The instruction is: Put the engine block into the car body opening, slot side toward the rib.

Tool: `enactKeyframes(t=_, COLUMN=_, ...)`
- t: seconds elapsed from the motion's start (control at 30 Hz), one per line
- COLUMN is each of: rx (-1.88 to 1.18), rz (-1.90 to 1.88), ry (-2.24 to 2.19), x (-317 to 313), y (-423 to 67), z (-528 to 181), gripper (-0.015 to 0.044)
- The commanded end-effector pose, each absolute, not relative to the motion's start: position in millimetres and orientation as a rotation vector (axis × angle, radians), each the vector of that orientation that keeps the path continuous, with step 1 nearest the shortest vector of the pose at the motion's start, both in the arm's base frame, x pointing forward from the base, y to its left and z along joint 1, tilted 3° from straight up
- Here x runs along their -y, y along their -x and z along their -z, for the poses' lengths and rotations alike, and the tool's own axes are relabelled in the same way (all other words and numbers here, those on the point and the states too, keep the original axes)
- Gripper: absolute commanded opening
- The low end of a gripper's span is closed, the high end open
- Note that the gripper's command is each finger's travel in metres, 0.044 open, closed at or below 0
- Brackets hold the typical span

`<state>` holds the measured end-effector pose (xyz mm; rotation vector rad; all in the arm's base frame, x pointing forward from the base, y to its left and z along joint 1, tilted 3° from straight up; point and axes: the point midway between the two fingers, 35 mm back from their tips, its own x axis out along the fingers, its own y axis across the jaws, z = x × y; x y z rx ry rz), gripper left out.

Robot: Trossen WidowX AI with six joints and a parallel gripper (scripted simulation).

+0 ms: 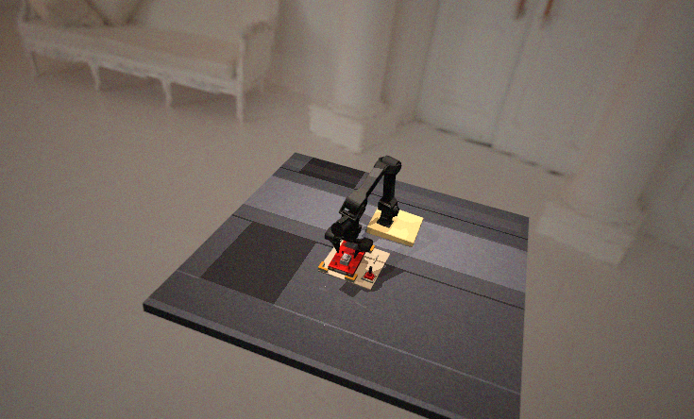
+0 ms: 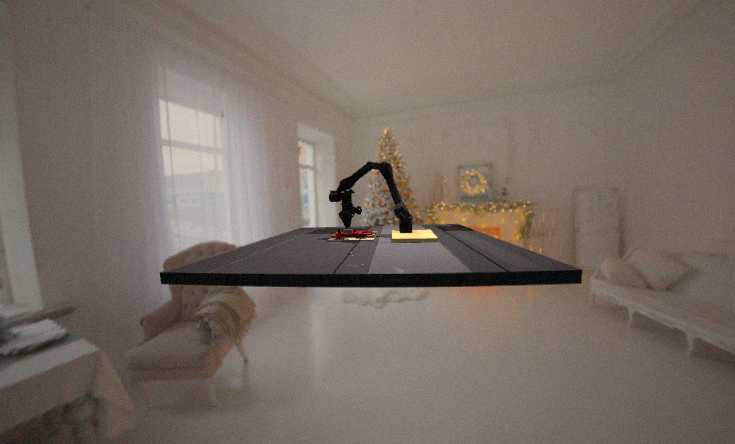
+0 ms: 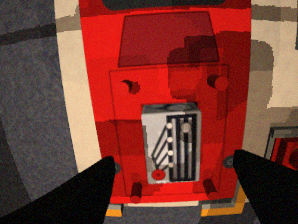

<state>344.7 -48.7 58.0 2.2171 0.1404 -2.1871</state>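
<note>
The red car body (image 1: pixel 352 259) (image 2: pixel 353 234) (image 3: pixel 166 50) lies flat on a beige base board (image 1: pixel 334 254) (image 3: pixel 67 76). The grey engine block (image 1: pixel 345 258) (image 3: pixel 170 144) sits down in the opening of the car body, its striped top showing in the wrist view. My gripper (image 1: pixel 350 244) (image 2: pixel 346 222) (image 3: pixel 174 160) hangs right above the block. Its two black fingers stand wide apart, one on each side of the block and clear of it, with nothing between them.
A small red part (image 1: pixel 369 273) (image 3: pixel 282 152) stands on the beige board to the right of the car body. Orange corner marks (image 1: pixel 322 267) (image 3: pixel 113 211) edge the board. The arm's base stands on a yellow plate (image 1: pixel 407 228) (image 2: pixel 420 235) behind.
</note>
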Motion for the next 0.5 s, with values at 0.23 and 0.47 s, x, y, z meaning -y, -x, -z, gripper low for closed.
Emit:
enactKeyframes(t=0.23, rx=-0.141, rz=2.183, ry=-2.222, x=48.5, y=-344.8, z=-59.9, gripper=0.0046)
enactKeyframes(t=0.47, rx=-0.141, rz=2.183, ry=-2.222, x=48.5, y=-344.8, z=-59.9, gripper=0.0000)
